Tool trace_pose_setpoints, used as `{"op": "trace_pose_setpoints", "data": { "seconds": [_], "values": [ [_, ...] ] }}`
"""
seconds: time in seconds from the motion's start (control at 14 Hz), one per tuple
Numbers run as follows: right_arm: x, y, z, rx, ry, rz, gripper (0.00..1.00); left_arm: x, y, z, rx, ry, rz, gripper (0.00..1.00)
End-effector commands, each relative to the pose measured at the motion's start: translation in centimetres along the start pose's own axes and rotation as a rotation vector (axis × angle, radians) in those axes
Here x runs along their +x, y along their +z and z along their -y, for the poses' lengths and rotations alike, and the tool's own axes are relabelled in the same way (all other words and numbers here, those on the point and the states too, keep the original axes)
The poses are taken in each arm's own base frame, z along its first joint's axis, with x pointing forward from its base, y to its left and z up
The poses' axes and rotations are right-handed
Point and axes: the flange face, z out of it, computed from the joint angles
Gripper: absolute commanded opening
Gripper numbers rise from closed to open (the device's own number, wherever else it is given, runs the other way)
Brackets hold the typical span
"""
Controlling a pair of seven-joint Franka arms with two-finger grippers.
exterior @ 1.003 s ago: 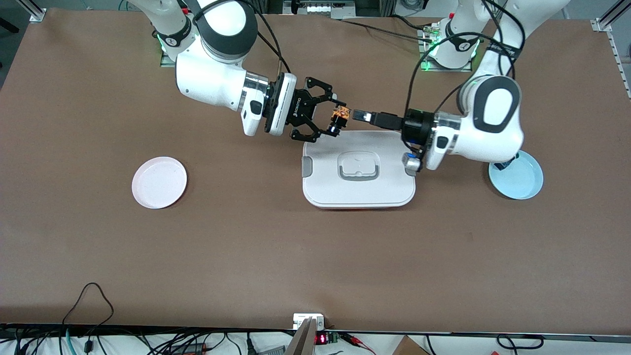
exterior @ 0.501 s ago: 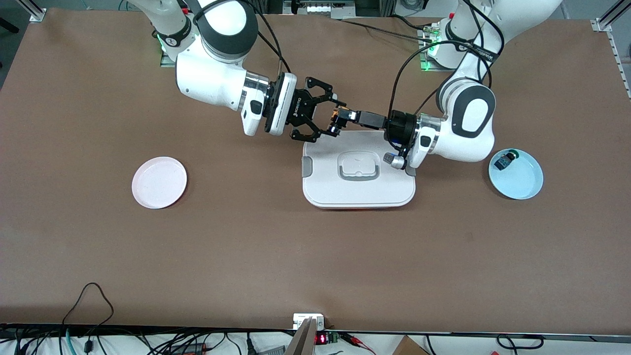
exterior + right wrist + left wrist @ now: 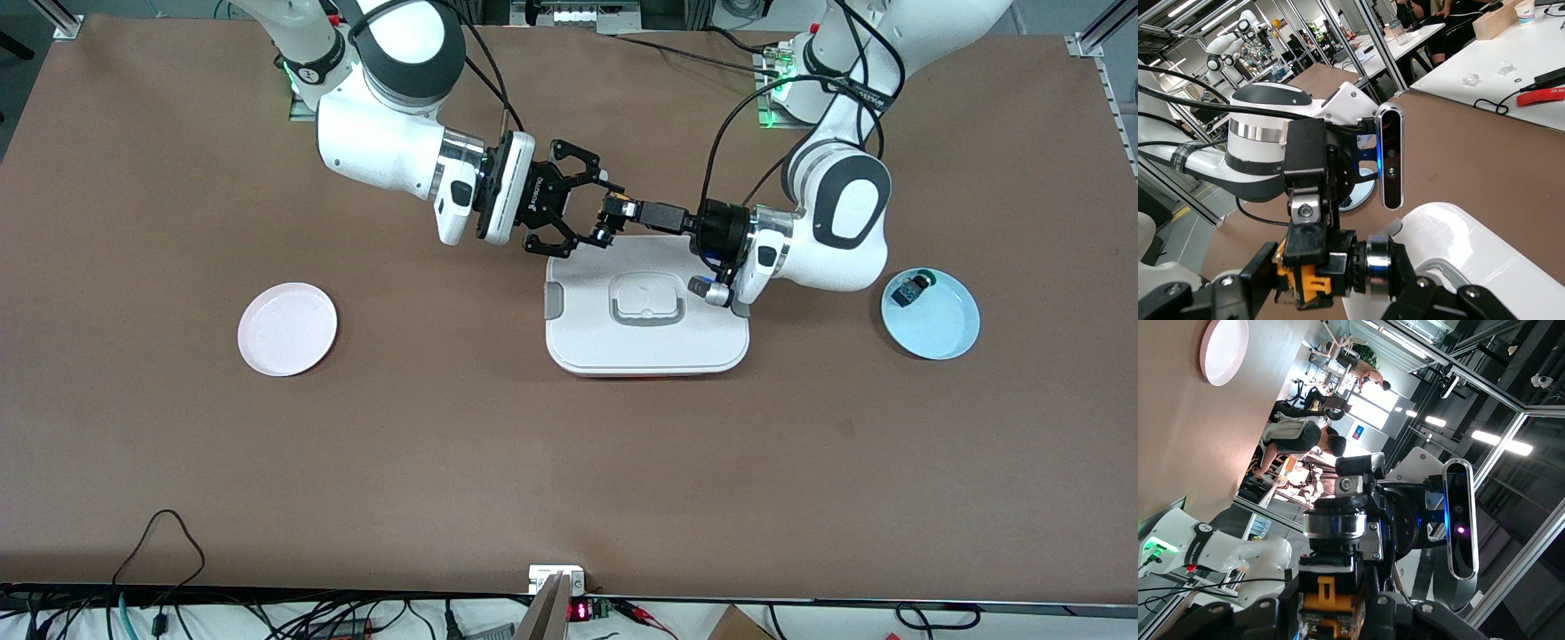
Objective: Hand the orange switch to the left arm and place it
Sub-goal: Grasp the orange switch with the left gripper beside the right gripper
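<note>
The orange switch [image 3: 612,216] hangs in the air between both grippers, over the edge of the box [image 3: 587,338] that lies toward the robots' bases. My right gripper [image 3: 601,218] is shut on it. My left gripper [image 3: 626,210] reaches in from the left arm's end and is shut on the same switch. The left wrist view shows its orange block [image 3: 1327,600] between my left gripper's [image 3: 1328,617] jaws. In the right wrist view the switch [image 3: 1308,280] lies across my right gripper [image 3: 1331,277], with a left finger [image 3: 1305,167] clamped on it and the white box [image 3: 1471,253] below.
A pink plate [image 3: 287,329] lies toward the right arm's end of the table. A light blue plate [image 3: 933,329] toward the left arm's end holds a small blue part with a green cap [image 3: 909,291]. The left arm's elbow hangs beside the box.
My left arm has slid toward the right gripper, uncovering the blue plate. Its fingers went from open to shut on the switch. The right arm has stayed still.
</note>
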Motion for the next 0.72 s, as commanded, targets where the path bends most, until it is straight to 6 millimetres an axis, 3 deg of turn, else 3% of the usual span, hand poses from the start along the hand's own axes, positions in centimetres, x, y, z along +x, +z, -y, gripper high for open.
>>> {"op": "trace_pose_setpoints", "data": {
  "seconds": [0.0, 0.07, 0.14, 0.21, 0.43, 0.64],
  "values": [
    [0.6, 0.4, 0.4, 0.008, 0.016, -0.022, 0.04, 0.2, -0.2, -1.0, -0.023, 0.038, -0.009, 0.11],
    [0.6, 0.4, 0.3, 0.007, 0.016, -0.022, 0.17, 0.2, -0.2, -1.1, -0.024, 0.031, -0.007, 0.11],
    [0.6, 0.3, 0.4, 0.006, 0.012, -0.022, 0.45, 0.2, -0.2, -1.2, -0.023, 0.031, -0.007, 0.11],
    [0.8, 0.1, 0.4, 0.005, 0.008, -0.024, 0.99, 0.2, -0.3, -1.2, -0.018, 0.030, -0.006, 0.11],
    [1.8, -1.6, -0.5, -0.016, -0.001, -0.041, 1.00, 0.1, -0.3, -1.4, -0.012, 0.035, -0.006, 0.10],
    [2.9, -7.1, -2.8, -0.099, 0.001, -0.081, 1.00, 0.2, -0.7, -1.9, 0.023, 0.052, -0.001, 0.10]
  ]
}}
